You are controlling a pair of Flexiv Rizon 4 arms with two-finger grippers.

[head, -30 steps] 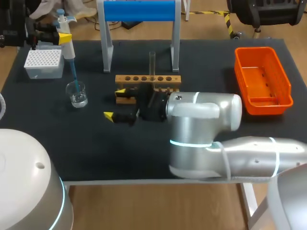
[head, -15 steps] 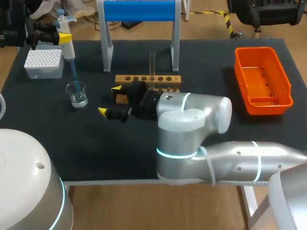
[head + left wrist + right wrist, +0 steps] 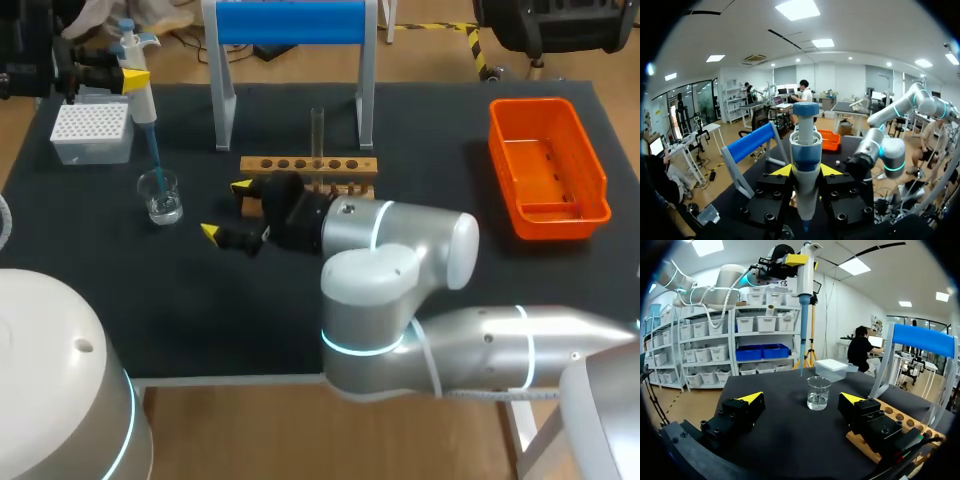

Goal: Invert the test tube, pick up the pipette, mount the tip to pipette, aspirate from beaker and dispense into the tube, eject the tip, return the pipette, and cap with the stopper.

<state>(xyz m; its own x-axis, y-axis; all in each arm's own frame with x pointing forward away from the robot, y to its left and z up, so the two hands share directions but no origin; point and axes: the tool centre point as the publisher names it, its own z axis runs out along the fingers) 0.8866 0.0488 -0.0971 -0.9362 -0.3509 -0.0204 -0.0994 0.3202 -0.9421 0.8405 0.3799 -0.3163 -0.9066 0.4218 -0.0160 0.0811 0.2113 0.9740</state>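
Grips tipped pipette (image 3: 140, 95) in left tool (image 3: 805, 171) near beaker (image 3: 160, 196), not aspirating; spreads right tool (image 3: 801, 401) wide, empty; yet to dispense, eject, return, cap.

Black-topped bench (image 3: 180, 300); wood floor (image 3: 430, 50) past its far edge w/ yellow-black tape strip (image 3: 466, 38). White walls (image 3: 850, 75), ceiling panel lights (image 3: 797, 9) on.

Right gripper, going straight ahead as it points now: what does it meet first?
Most likely the small clear glass beaker, standing ahead of the open right gripper, roughly in line with its gap; nothing nearer shows.
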